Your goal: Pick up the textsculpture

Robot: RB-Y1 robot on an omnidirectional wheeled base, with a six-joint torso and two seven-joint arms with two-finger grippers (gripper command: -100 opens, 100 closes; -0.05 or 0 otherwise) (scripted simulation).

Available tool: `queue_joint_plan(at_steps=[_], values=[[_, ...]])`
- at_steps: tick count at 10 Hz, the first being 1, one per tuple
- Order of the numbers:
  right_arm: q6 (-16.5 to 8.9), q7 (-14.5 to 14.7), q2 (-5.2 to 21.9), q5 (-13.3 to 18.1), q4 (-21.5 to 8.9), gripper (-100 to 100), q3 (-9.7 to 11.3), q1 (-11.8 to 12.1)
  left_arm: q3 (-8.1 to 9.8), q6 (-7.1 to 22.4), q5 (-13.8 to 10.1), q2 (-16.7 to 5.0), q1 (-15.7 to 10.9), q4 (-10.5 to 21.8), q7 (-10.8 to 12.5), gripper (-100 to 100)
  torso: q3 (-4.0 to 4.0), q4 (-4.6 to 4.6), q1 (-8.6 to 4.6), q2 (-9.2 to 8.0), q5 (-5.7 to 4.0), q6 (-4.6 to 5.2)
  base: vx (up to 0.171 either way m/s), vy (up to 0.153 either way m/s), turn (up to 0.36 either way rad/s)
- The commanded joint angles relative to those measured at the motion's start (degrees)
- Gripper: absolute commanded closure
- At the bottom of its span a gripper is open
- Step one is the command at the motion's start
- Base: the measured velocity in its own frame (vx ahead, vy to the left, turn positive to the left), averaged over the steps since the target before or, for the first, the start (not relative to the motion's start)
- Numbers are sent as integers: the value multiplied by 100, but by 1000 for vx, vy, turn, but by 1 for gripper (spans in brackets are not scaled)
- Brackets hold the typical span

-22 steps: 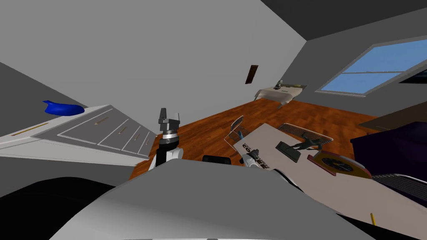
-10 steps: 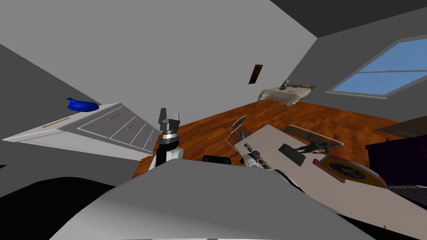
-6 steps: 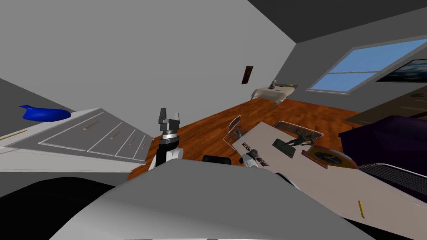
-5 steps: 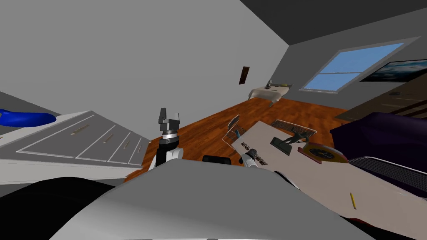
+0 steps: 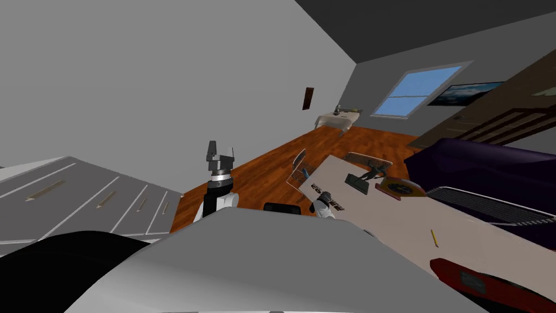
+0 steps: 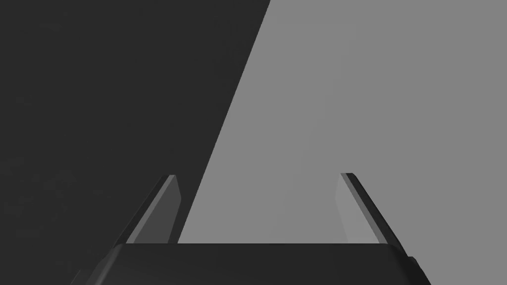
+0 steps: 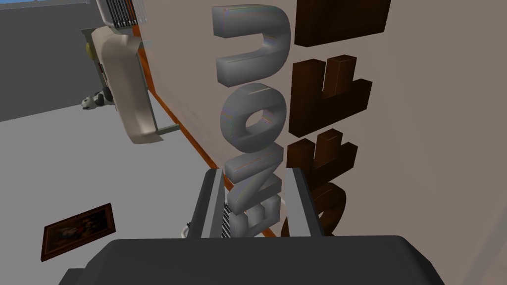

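My right hand [image 7: 254,170] pinches the near end of the textsculpture [image 7: 228,121], which appears to rest on the desk [image 7: 445,148], so the lift remains; my left hand [image 6: 258,175] is spread.

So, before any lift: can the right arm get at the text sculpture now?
Likely yes: the right gripper has a finger on each side of the grey end letters of the text sculpture on the table; nothing blocks it.

The left forearm [image 5: 216,202] is white with a black joint, a ribbed silver wrist ring, and thin grey blade-like jaws.
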State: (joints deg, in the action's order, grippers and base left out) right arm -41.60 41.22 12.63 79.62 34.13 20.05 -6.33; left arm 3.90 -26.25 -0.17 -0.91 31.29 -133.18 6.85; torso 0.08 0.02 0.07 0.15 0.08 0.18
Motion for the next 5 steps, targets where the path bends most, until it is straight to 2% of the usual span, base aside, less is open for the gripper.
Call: queue_joint_plan(at_steps=[1, 3, 4, 5], values=[[72, 5, -14, 126, 49, 100, 165, 8, 0, 0, 0, 0, 0, 0, 0, 0, 0, 0, 0, 0, 0, 0, 63, 49, -355], [156, 244, -8, 182, 417, 100, 299, 145, 0, 0, 0, 0, 0, 0, 0, 0, 6, 1, 11, 11, 0, -8, 65, 52, -330], [114, 266, -6, 111, 447, 100, 221, 174, 0, 0, 0, 0, 0, 0, 0, 0, 5, 0, 9, 10, 1, -6, 25, 25, -65], [126, 326, -3, 104, 493, 0, 222, 193, -1, 0, 0, 0, -2, 0, 0, 0, 0, -2, -1, 1, -2, -13, 4, 6, 12]])
